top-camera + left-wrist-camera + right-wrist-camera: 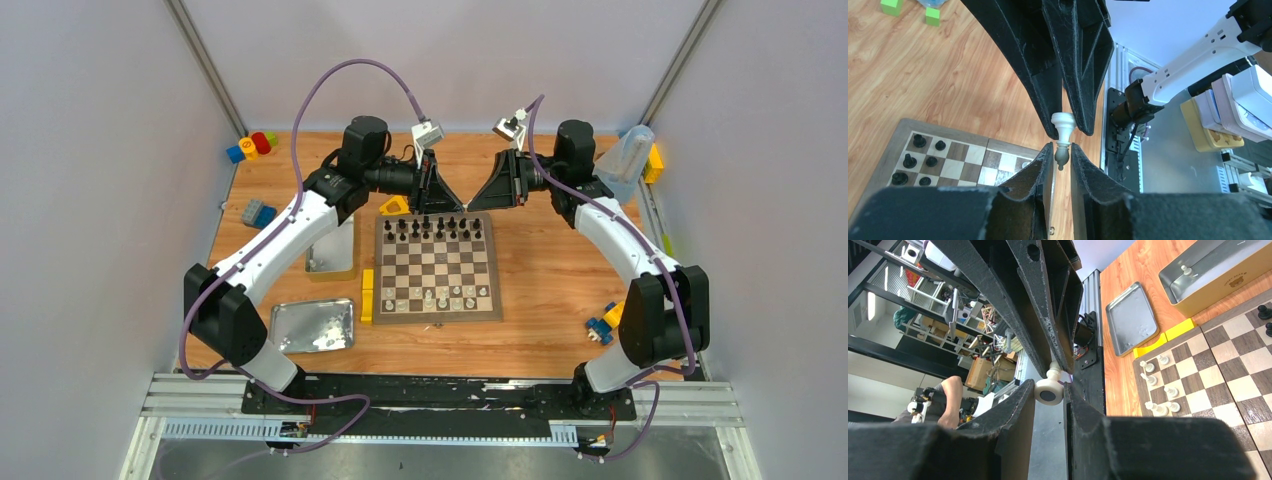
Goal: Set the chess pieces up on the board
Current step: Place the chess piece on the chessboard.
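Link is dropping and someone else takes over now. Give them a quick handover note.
Right hand: shut on the base of a white piece, held in mid-air between the two hands.
Left hand: fingers around its head, grip unclear.
Done: black pieces on the board's far rows, a few white ones near.
Left: place this one, fetch the spare white from the tin, fill the white rows.

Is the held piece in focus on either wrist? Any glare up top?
Left wrist: pale piece sharp, its head shadowed; left claw blurs close up. Right wrist: its base sharp, right claw soft. Top external: even light, sheen on metal tray.
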Action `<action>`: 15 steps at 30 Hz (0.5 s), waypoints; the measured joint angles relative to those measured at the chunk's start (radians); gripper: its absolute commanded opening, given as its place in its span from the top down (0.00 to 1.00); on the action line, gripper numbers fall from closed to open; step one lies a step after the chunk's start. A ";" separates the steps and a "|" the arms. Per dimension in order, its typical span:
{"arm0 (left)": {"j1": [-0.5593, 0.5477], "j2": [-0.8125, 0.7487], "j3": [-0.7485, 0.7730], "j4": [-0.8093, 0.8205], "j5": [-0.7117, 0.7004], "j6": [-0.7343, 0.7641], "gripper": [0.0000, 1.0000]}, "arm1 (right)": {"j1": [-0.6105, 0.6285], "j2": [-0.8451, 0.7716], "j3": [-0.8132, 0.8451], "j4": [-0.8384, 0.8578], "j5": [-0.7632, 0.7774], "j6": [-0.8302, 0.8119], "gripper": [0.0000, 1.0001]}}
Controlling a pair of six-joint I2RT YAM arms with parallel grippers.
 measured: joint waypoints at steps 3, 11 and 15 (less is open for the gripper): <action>0.000 0.000 0.000 -0.006 0.000 0.001 0.72 | 0.000 0.000 0.000 0.003 0.000 0.000 0.97; 0.000 0.000 0.000 -0.011 -0.003 0.005 0.81 | 0.000 0.000 0.000 0.006 0.000 0.000 0.97; 0.000 0.000 0.000 -0.011 -0.003 0.008 0.91 | 0.000 0.000 0.000 0.006 0.000 0.000 0.97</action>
